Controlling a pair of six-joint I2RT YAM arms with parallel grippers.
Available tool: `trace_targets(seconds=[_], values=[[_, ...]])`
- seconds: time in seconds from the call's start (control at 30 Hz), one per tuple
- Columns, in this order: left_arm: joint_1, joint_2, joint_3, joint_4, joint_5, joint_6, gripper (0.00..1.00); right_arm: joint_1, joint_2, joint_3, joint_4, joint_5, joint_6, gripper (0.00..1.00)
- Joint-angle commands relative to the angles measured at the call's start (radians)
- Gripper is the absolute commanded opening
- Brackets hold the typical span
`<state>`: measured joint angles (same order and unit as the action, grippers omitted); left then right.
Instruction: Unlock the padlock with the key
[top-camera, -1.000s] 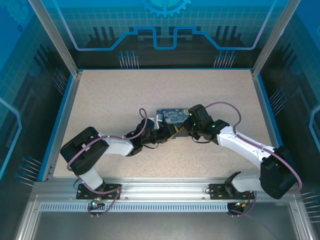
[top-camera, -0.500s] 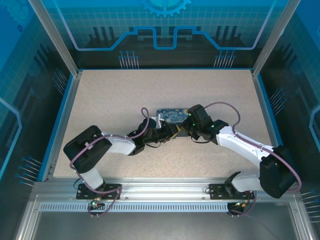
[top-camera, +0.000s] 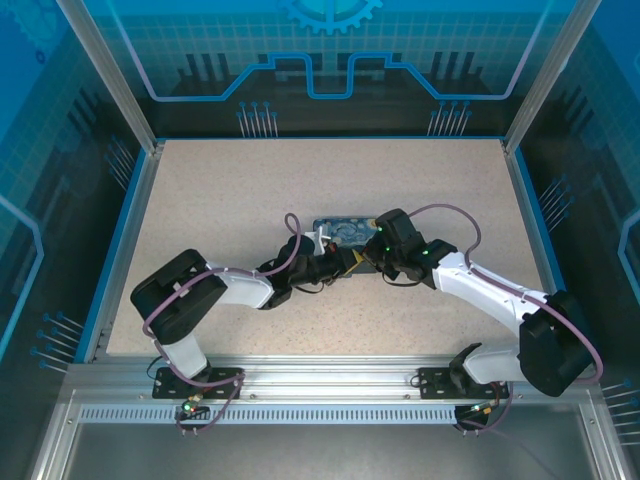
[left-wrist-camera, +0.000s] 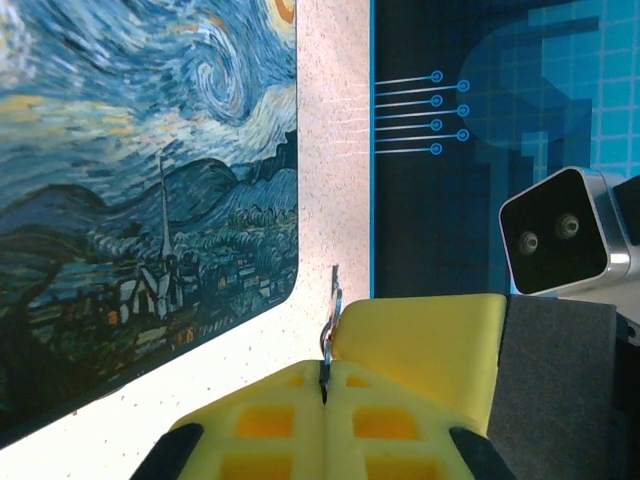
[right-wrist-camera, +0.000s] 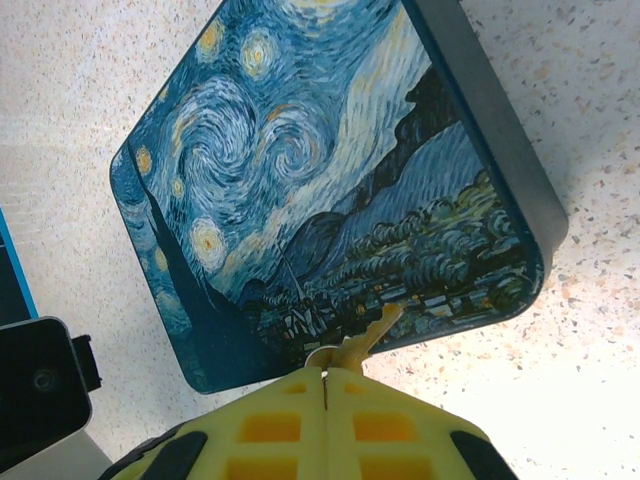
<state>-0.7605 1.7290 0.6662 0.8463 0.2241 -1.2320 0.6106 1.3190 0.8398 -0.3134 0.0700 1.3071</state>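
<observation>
Left gripper (left-wrist-camera: 325, 368) pinches thin metal sliver (left-wrist-camera: 332, 300) beside painted box (left-wrist-camera: 150, 180); right gripper (right-wrist-camera: 326, 378) clamps brassy tab (right-wrist-camera: 372, 338) at box edge; advise passing this one key to the left gripper before inserting.

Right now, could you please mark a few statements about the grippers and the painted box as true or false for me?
1. The painted box lies flat on the speckled table. True.
2. The left gripper is wide open. False: it is shut on a thin metal piece.
3. The right gripper pinches a small brassy piece. True.
4. The box's lid stands raised. False: it is closed, painting up.
</observation>
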Motion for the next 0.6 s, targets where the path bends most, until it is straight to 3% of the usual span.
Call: trace_targets(seconds=[0.0,0.07,0.13,0.3,0.57], values=[[-0.007,0.006,0.024,0.020,0.000,0.009,0.00,0.007,-0.011,0.004,0.007,-0.014,0.008,0.11],[-0.001,-0.011,0.020,0.001,0.007,0.028,0.00,-0.009,-0.044,0.001,-0.014,0.003,-0.013,0.42],[0.010,-0.036,0.021,-0.034,0.029,0.060,0.00,-0.034,-0.092,-0.011,-0.034,0.017,-0.043,0.53],[0.066,-0.128,0.053,-0.213,0.129,0.213,0.00,-0.144,-0.199,-0.064,0.001,-0.068,-0.173,0.58],[0.143,-0.201,0.201,-0.538,0.359,0.492,0.00,-0.293,-0.171,-0.088,0.251,-0.483,-0.448,0.55]])
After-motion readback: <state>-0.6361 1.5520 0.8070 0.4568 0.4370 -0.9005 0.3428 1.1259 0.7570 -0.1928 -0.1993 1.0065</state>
